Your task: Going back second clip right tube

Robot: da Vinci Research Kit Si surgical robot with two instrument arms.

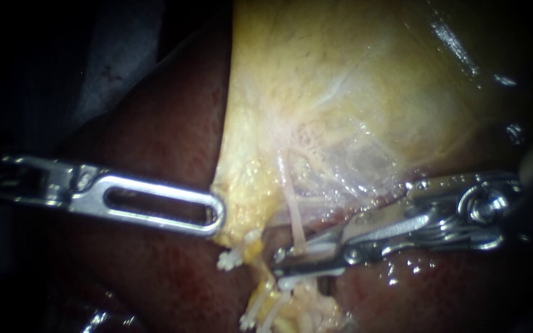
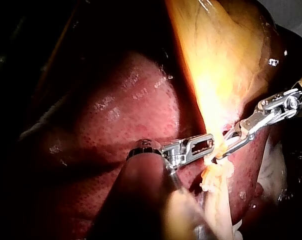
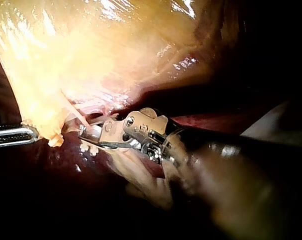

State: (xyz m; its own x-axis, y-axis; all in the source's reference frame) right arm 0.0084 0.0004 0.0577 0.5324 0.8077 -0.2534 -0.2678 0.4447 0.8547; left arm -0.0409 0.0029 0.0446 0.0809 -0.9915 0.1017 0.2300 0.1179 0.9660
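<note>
Two hands at lower centre: the left instrument (image 1: 214,216) clamps the gallbladder (image 1: 353,92) edge; the right instrument (image 1: 285,256) hand seems narrowly parted around a tube (image 1: 294,213).

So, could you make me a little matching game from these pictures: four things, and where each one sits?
Things:
1. slotted silver left instrument
2. hinged silver right instrument
3. glossy dark red liver
4. knobbly white clip

Places:
A. just below the left instrument's tip
B. tip at the thin pale tube
C. grips the pale yellow gallbladder by its edge
D. lies behind both instruments

Pairs: 1-C, 2-B, 3-D, 4-A.
</note>
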